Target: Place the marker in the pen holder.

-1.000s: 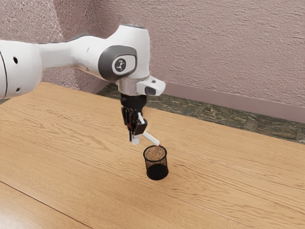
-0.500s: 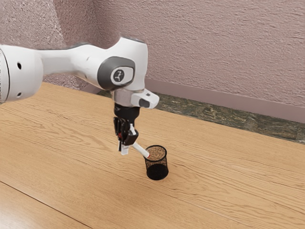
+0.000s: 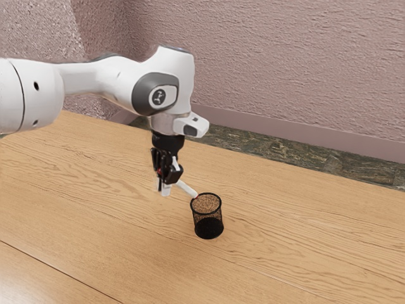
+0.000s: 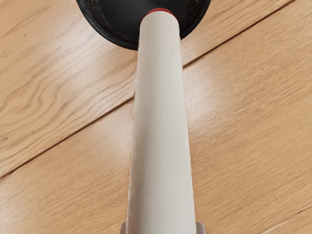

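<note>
1. While the marker [image 4: 161, 122] is clamped between the two fingers of the gripper [image 3: 166, 180], its red end [image 4: 159, 10] is held out ahead of the grip, aslant and downward, at the rim of the pen holder [image 3: 209, 228]. The holder is set upright on the wooden table [image 3: 285, 244], below the gripper and just ahead of it. The marker is not yet placed inside.

2. The rim nearest the gripper may be struck if the marker is lowered from here. The red end is seen barely at that edge, and whether it is touched by the mesh cannot be told.

3. The holder could be tipped or pushed away from the gripper, should a forward move be made with the end caught against the wall. The cup is judged to be light and easily shifted.

4. The marker could be twisted in the grip. It is held well back from its red end, so any knock there is likely to be magnified at the fingers.

5. A spill outside may be caused if the marker is released at this slant, with most of its length left on the gripper's side of the rim. More lift, forward travel and a steeper tilt seem to be required first.
</note>
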Action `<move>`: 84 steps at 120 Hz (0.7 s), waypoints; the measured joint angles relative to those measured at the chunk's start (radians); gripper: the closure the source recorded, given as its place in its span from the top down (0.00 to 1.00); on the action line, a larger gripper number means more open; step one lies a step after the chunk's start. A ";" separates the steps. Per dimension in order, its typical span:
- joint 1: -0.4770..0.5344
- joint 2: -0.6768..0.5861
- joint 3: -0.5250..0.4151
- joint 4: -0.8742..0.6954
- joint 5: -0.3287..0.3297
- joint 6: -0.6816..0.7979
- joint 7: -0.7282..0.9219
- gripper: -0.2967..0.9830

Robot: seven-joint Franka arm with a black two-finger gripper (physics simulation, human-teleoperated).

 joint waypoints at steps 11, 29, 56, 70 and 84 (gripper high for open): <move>-0.002 0.031 -0.001 0.016 -0.001 0.008 0.005 0.19; -0.003 0.069 -0.009 0.028 -0.003 0.022 0.012 0.19; -0.002 0.118 -0.024 0.063 -0.004 0.032 0.019 0.19; 0.002 0.153 -0.024 0.076 -0.004 0.039 0.022 0.19; 0.003 0.187 -0.026 0.111 -0.004 0.046 0.024 0.19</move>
